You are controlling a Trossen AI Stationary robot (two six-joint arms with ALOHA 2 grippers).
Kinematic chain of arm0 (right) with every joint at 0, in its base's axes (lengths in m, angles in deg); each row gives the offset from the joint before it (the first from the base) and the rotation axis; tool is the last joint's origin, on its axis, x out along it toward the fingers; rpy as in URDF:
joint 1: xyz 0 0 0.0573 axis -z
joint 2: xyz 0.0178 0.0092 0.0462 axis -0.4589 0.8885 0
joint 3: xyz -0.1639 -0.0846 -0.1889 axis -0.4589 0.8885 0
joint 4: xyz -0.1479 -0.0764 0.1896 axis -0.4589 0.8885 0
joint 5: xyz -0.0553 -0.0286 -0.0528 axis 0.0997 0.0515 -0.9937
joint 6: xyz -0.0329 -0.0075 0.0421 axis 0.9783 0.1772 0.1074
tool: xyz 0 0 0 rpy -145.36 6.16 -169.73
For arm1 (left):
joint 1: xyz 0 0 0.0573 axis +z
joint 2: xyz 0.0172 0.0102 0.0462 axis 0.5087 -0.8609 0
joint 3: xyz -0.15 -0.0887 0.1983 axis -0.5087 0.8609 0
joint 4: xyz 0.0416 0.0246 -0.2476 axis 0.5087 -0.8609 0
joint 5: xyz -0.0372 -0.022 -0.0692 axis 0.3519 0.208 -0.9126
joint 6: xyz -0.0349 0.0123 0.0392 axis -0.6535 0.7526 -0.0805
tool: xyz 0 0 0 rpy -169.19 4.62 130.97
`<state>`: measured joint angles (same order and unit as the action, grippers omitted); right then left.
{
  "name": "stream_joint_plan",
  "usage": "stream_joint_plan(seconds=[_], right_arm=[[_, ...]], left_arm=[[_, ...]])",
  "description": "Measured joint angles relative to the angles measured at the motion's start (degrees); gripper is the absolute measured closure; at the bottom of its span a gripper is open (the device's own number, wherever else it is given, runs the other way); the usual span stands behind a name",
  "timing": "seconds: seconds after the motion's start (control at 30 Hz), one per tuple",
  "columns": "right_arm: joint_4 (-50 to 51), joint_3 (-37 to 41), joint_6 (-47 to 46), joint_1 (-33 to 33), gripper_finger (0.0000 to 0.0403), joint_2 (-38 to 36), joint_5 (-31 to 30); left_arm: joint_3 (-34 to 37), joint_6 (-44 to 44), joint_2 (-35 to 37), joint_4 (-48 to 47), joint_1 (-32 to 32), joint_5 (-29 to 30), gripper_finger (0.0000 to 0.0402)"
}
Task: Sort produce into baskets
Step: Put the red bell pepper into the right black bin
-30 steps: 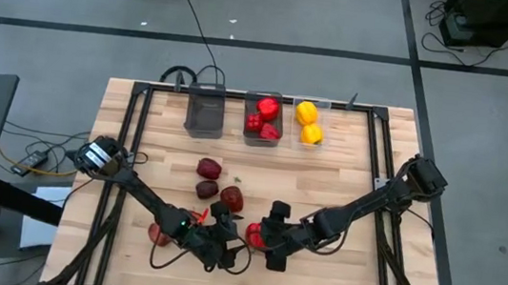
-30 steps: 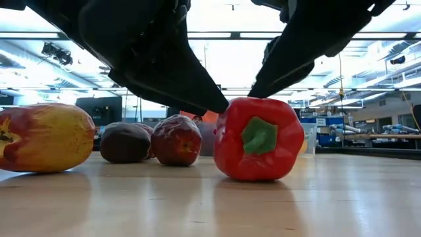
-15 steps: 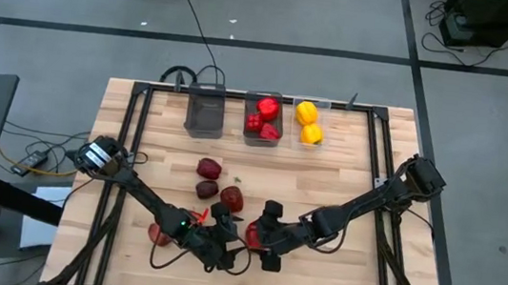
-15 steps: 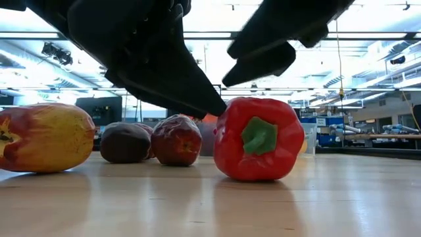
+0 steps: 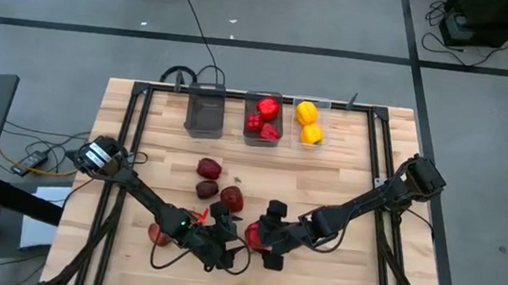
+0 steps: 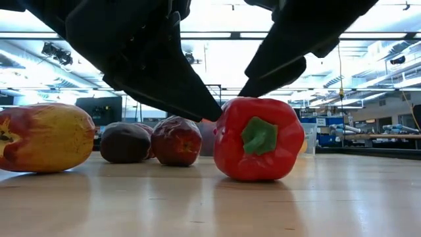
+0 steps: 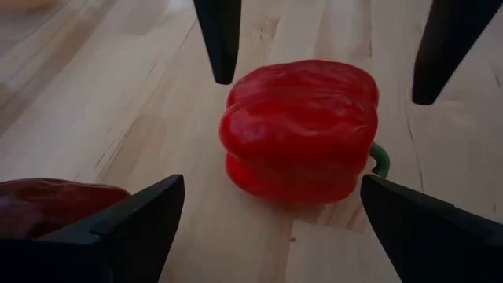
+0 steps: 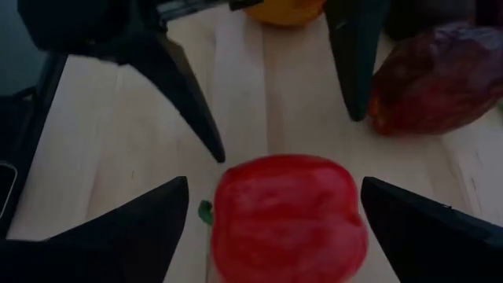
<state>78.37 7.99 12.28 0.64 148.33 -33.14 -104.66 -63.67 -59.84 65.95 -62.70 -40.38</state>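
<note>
A glossy red bell pepper [image 5: 253,235] lies on its side on the table near the front edge; it also shows in the low view [image 6: 258,138]. My left gripper [image 7: 272,182] is open, with its fingers on either side of the pepper's left end and apart from it. My right gripper [image 8: 275,182] is open and faces it from the pepper's right, its fingers also apart from the pepper. Three baskets stand at the far edge: a dark grey one [image 5: 204,115], one [image 5: 247,132] holding red peppers, and a clear one [image 5: 321,121] holding two yellow peppers.
Three dark red apples [image 5: 209,168] [image 5: 207,189] [image 5: 231,198] lie just beyond the grippers. A red-yellow apple [image 5: 159,234] lies at the front left beside my left arm. Bare table lies to the right of my right arm.
My right gripper has risen a little, shifted toward the table's left, then come back down close over the pepper. The pepper has stayed where it was.
</note>
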Motion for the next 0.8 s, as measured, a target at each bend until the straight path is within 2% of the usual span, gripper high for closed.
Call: stream_joint_plan(seconds=[0.2,0.47,0.63,0.8], right_arm=[[2.59,0.0,-0.68,0.64,0.0004,0.91,0.84],[-2.2,-0.28,0.79,1.5,0.0005,6.37,2.88],[-2.61,-0.22,0.75,1.92,0.0033,6.23,3.69],[-0.65,0.07,0.28,2.78,0.0059,4.27,4.01]], left_arm=[[0.0,-0.07,0.01,0.04,0.02,0.02,0.001],[0.0,-0.41,0.0,0.41,0.01,-0.13,0.001],[0.0,-0.34,0.5,-0.46,-0.02,-0.18,0.001],[0.0,0.08,5.67,-6.77,-0.33,1.37,0.001]])
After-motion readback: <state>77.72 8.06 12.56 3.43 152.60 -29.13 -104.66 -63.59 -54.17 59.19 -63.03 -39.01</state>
